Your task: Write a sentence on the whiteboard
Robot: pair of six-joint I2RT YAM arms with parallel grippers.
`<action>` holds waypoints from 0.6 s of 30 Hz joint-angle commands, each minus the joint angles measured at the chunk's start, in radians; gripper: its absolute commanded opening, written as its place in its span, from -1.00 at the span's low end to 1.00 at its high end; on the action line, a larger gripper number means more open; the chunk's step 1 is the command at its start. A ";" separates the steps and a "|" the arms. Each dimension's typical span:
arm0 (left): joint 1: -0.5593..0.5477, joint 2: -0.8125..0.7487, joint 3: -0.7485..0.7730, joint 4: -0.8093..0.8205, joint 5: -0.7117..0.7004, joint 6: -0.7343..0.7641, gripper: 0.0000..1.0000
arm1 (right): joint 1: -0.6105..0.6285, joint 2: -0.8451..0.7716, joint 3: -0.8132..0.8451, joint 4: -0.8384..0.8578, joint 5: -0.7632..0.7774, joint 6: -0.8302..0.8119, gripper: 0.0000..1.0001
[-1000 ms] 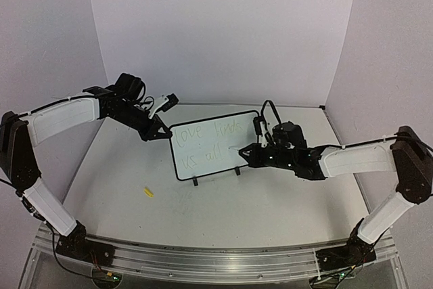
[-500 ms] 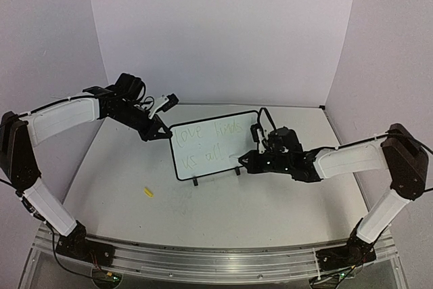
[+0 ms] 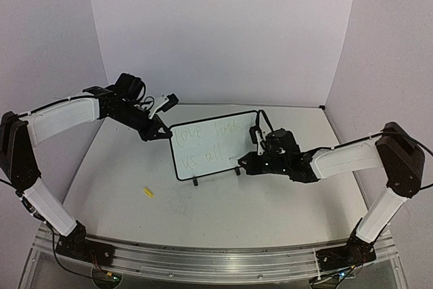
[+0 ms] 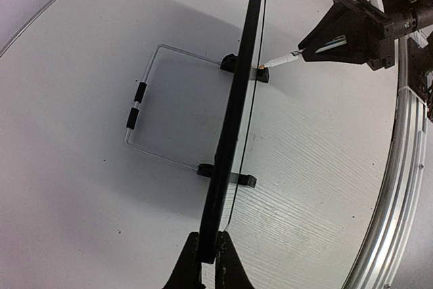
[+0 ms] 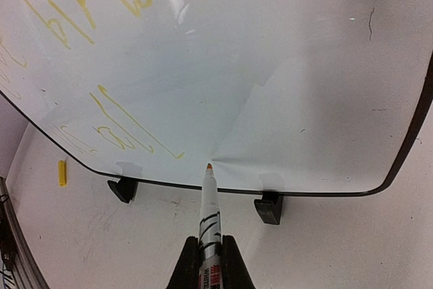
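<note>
The whiteboard (image 3: 223, 137) stands upright on the table on two black feet, and the left wrist view shows it edge-on (image 4: 238, 113). My left gripper (image 3: 161, 133) is shut on the frame at its left end (image 4: 209, 262). The sentence (image 3: 203, 145) shows as two faint lines, and as yellowish strokes (image 5: 128, 123) in the right wrist view. My right gripper (image 3: 247, 162) is shut on a white marker (image 5: 210, 218). The marker's orange tip rests at the board's face near the bottom edge, right of the lower line and between the feet. The tip also shows in the marker (image 4: 281, 61) from the left.
A small yellow piece (image 3: 147, 192) lies on the table in front of the board's left side. A wire stand (image 4: 145, 99) props the board from behind. Walls close in at the back and on both sides. A metal rail (image 3: 203, 255) runs along the near edge.
My right gripper has moved a little down and to the left with the marker, bringing the tip to the board's lower part. The left arm and the board have not moved.
</note>
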 commanded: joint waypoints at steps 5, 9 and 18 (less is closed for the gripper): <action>0.005 -0.019 -0.011 0.017 -0.112 0.044 -1.00 | -0.005 0.019 0.042 0.032 0.050 -0.004 -1.00; 0.005 -0.017 -0.011 0.017 -0.110 0.044 -1.00 | -0.006 0.020 0.045 0.033 0.053 -0.004 -1.00; 0.005 -0.017 -0.011 0.017 -0.111 0.044 -1.00 | -0.006 0.019 0.040 0.033 0.058 -0.005 -1.00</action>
